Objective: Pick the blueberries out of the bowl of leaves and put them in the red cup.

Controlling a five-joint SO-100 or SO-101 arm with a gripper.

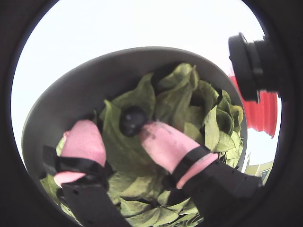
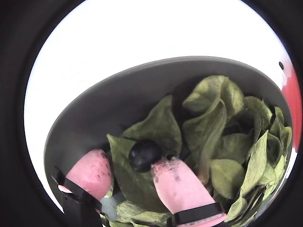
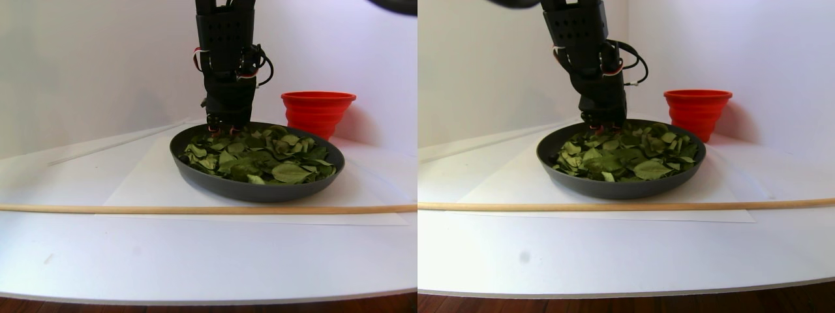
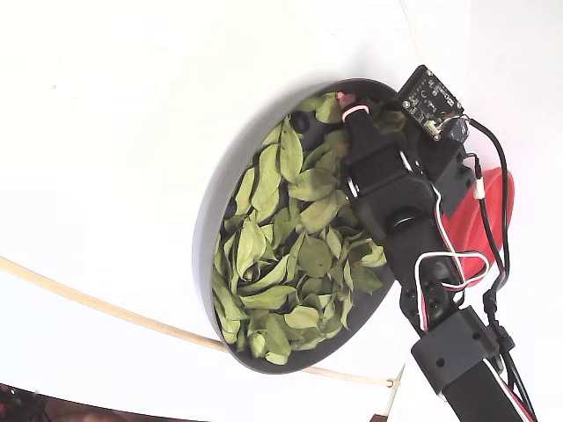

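1. The wide, shallow, dark grey round bowl stands at the centre of the left half of the stereo pair view, on a white table. It takes the middle of the fixed view.
2. The black arm comes down from the lower right of the fixed view to the upper rim of the bowl.
3. The small bright red ribbed cup stands just behind the bowl, at its right in the stereo pair view.
4. Many light green oval leaves fill the bowl.
5. The gripper with pink fingertips is only a little open and holds nothing. Neither fingertip touches the berry.
6. One small round dark blueberry lies on a leaf, low in the centre of both wrist views.
7. I judge the step is the grasp: next the jaws should close gently on the berry, without a leaf, then lift and carry it to the cup.
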